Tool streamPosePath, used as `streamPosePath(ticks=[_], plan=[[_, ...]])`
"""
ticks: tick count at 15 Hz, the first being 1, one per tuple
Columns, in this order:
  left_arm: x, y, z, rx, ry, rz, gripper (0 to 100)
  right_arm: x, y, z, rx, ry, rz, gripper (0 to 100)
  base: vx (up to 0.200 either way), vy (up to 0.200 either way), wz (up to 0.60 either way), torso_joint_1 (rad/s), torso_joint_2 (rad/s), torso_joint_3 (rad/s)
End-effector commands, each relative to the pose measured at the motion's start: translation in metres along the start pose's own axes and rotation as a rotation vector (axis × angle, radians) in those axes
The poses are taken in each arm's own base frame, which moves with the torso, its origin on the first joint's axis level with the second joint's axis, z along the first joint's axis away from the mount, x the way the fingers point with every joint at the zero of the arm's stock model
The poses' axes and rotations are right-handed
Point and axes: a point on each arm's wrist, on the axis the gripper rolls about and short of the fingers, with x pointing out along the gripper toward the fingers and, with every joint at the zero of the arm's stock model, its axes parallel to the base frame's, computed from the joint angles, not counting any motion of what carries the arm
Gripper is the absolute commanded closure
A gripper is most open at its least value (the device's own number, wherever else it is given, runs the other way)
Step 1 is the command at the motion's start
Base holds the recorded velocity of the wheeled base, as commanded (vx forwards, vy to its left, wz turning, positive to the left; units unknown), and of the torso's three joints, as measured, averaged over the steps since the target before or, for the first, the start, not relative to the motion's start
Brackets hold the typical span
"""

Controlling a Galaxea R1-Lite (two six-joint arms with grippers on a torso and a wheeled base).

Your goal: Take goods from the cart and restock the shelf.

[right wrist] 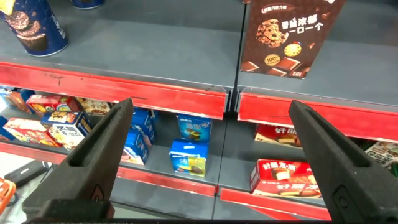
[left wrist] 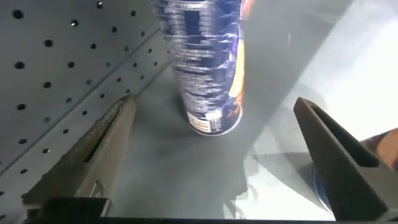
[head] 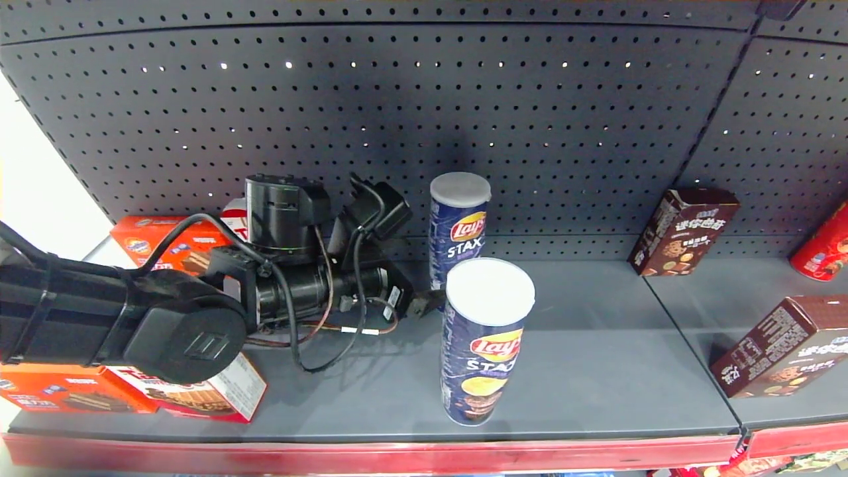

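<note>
To my left, orange boxes (head: 159, 242) sit on the shelf (head: 596, 371), with a white and red box (head: 218, 396) at the front. To my right, a brown biscuit box (head: 682, 232) stands against the pegboard (head: 397, 119). A second brown box (head: 785, 348) is nearer the front, and a red can (head: 825, 248) is at the far edge. Lower tiers hold blue boxes (right wrist: 189, 155) and red boxes (right wrist: 289, 177).

Left end effector (left wrist: 214, 102): jaws spread wide. Blue chip can (left wrist: 205, 68) upright on grey shelf (left wrist: 161, 168), ahead, between the fingers (left wrist: 99, 143), touching neither. Pegboard (left wrist: 50, 62) flanks one finger.
</note>
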Motion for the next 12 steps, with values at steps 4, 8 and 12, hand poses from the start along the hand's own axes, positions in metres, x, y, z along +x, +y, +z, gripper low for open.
streamPosePath(ticks=[4,8,12], plan=[[0.005,0.011,0.008,-0.001,-0.024,0.058,0,0.0,0.0,0.0,-0.001,0.001,0.001,0,0.0,0.0,0.0,0.0,0.0,0.0],[0.008,0.02,0.009,-0.004,-0.024,0.101,0,0.0,0.0,0.0,-0.001,0.001,0.001,0,0.0,0.0,0.0,0.0,0.0,0.0],[0.012,0.025,0.007,-0.006,-0.014,0.138,0,0.0,0.0,0.0,0.001,0.001,0.001,0,0.0,0.0,0.0,0.0,0.0,0.0]])
